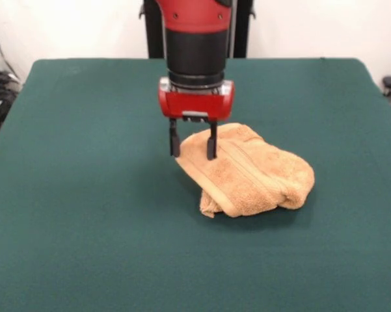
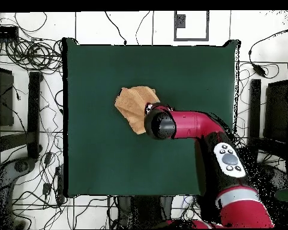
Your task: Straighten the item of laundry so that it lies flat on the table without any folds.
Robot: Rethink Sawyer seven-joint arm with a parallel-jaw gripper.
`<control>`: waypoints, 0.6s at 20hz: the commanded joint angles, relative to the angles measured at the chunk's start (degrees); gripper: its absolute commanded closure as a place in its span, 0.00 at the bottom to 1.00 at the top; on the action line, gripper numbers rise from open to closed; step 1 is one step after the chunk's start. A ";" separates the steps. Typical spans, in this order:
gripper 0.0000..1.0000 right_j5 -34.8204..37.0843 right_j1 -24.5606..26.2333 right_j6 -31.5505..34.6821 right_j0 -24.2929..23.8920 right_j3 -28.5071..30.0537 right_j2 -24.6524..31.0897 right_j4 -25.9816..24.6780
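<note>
The orange-tan terry towel (image 1: pixel 254 172) lies folded and bunched near the middle of the dark green table (image 1: pixel 84 214). A woven band runs across its top. My gripper (image 1: pixel 193 146) hangs at the towel's left far corner in the front view, open, with its two black fingers (image 1: pixel 174 142) astride that raised corner. In the overhead view the towel (image 2: pixel 132 103) shows left of my arm's wrist, which hides the gripper and part of the cloth. No label is visible.
Green cloth stretches wide on all sides of the towel. Off the table in the overhead view lie many cables (image 2: pixel 26 54) and dark boxes (image 2: pixel 2 96) on a white floor. My pedestal (image 1: pixel 195 26) stands at the table's far side in the front view.
</note>
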 commanded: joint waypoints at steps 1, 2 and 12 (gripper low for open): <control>0.00 -3.46 4.83 4.05 2.52 0.76 0.03 -2.54; 0.00 -3.66 4.95 4.02 2.47 0.87 0.01 -2.56; 0.00 -4.03 4.64 1.91 1.12 1.21 0.42 -2.63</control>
